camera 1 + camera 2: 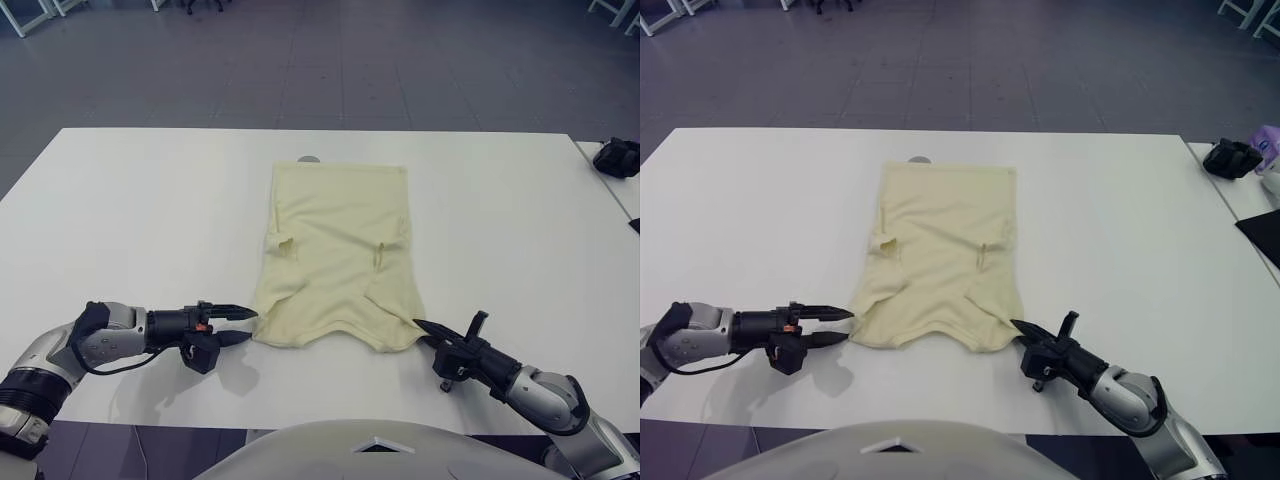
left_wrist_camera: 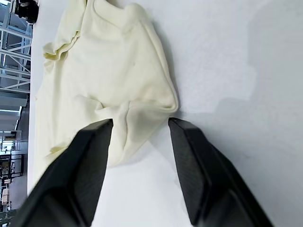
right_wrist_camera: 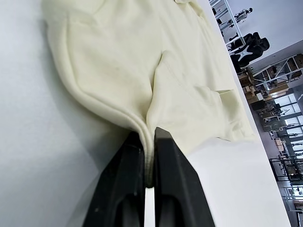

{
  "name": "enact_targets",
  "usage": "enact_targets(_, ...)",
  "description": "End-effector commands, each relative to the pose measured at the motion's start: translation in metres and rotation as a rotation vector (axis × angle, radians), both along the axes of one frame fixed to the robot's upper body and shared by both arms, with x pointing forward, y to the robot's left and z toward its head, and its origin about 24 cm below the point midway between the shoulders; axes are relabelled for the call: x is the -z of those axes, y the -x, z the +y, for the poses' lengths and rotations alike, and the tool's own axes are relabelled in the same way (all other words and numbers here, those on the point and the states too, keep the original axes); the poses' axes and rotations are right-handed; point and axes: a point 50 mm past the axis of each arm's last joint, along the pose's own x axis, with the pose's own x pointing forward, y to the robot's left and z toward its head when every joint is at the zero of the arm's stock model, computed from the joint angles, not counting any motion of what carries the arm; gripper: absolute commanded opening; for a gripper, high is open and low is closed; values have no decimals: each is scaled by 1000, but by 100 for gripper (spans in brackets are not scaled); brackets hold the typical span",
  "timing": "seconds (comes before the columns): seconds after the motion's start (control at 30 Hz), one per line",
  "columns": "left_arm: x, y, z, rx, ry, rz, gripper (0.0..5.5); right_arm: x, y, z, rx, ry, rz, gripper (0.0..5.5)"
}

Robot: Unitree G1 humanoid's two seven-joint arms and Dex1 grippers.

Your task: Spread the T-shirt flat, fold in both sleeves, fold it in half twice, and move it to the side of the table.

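Gripping the T-shirt corner with right fingers, left fingers apart

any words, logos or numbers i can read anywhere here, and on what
None can be read.
The T-shirt shows no print.
The table is blank.
The left gripper and right gripper bear no legible marking.
The dark bag at the far right is too small to tell.
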Motion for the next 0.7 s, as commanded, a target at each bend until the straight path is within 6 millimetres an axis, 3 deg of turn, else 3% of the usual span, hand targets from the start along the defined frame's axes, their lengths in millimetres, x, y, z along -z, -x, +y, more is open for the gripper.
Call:
enact_targets(0.03, 5, 16, 12, -24, -67, 84, 288, 17, 11, -8, 25, 83, 107, 2)
enact_targets(0.27, 17, 12, -1, -71, -61, 75, 396, 17, 10, -9, 55, 77, 112, 2)
enact_targets(0.53, 31, 21, -10, -98, -71, 118, 511, 17, 7, -12, 77, 71, 113, 2)
enact_targets(0.7, 36, 23, -10, -50, -122, 173, 420, 16, 5, -9, 74, 66, 104, 2)
